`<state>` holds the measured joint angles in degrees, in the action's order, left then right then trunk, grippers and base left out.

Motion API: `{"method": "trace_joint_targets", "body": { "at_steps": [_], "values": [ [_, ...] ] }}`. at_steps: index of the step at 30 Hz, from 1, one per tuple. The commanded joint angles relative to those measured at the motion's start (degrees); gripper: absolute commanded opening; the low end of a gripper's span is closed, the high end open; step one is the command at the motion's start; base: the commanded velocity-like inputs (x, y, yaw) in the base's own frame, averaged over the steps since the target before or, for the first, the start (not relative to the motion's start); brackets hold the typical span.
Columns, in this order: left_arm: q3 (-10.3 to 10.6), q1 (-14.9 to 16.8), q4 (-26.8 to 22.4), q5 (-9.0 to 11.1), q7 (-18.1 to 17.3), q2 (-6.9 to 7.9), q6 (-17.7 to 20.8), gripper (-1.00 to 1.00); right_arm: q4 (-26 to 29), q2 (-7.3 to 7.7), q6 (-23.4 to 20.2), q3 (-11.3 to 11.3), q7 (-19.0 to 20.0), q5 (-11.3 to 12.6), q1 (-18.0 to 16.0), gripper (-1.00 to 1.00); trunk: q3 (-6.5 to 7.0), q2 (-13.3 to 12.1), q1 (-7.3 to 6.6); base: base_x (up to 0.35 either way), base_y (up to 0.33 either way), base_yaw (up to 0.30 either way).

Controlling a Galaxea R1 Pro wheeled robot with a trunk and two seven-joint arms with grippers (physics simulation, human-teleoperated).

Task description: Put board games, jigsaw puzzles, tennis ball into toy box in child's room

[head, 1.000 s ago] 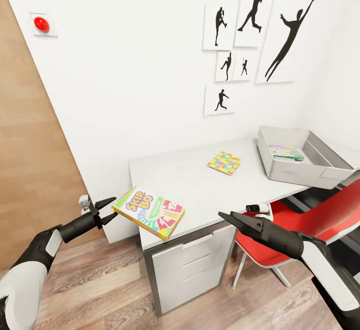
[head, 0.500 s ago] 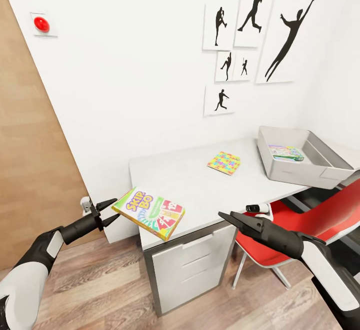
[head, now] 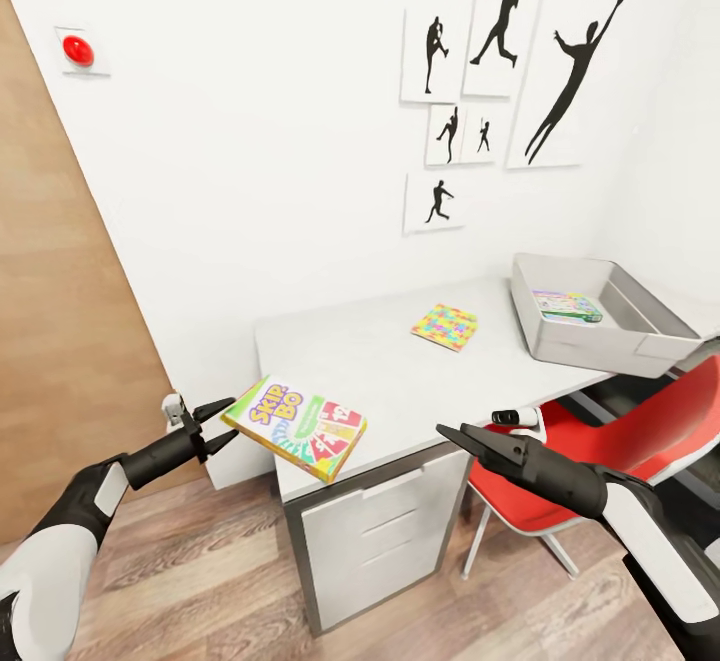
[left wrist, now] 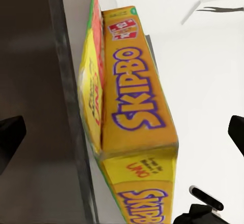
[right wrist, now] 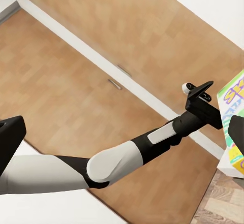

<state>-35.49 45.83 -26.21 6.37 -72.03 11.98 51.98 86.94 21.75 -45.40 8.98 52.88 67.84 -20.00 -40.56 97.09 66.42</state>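
The Skip-Bo box (head: 295,427) overhangs the table (head: 390,361) corner, the spread left gripper (head: 214,421) just beside it, its side lettering legible from the left wrist; right gripper (head: 447,433) looks open.

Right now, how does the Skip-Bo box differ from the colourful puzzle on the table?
The Skip-Bo box sits at the table's near left corner, overhanging the edge; the puzzle lies fully on the top, farther back towards the toy box. The Skip-Bo box is thick, yellow and lettered; the puzzle looks thin, with a multicoloured mosaic pattern. The open left hand is right at the Skip-Bo box; no hand is near the puzzle. Both lie flat, outside the toy box.
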Motion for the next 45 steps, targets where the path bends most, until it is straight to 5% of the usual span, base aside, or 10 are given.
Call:
{"method": "trace_joint_targets", "body": {
  "at_steps": [1, 25, 26, 45],
  "values": [
    [-0.12, 0.04, 0.02, -0.02, -0.13, -0.01, 0.43, 1.0, -0.02, 0.04, -0.3, 0.08, -0.03, 0.36, -0.05, 1.0, -0.03, 0.03, 0.0, 0.0, 0.0, -0.049],
    [-0.11, 0.05, 0.02, -0.05, -0.13, -0.03, 0.36, 1.0, -0.02, -0.24, -0.3, 0.09, -0.06, 0.28, -0.04, 1.0, 0.02, 0.03, 0.0, 0.0, 0.0, -0.007],
    [-0.11, 0.05, 0.02, -0.05, -0.13, -0.03, 0.37, -1.0, -0.02, -0.32, -0.3, 0.09, -0.06, 0.28, -0.04, 1.0, 0.02, 0.03, 0.0, 0.0, 0.0, 0.0],
    [-0.11, 0.02, 0.02, 0.03, -0.17, 0.14, 0.0, -1.0, -0.02, -0.84, -0.3, 0.08, -2.52, 0.36, -0.04, 1.0, 0.02, 0.03, 0.0, 0.0, 0.0, 0.0]
  ]
}}
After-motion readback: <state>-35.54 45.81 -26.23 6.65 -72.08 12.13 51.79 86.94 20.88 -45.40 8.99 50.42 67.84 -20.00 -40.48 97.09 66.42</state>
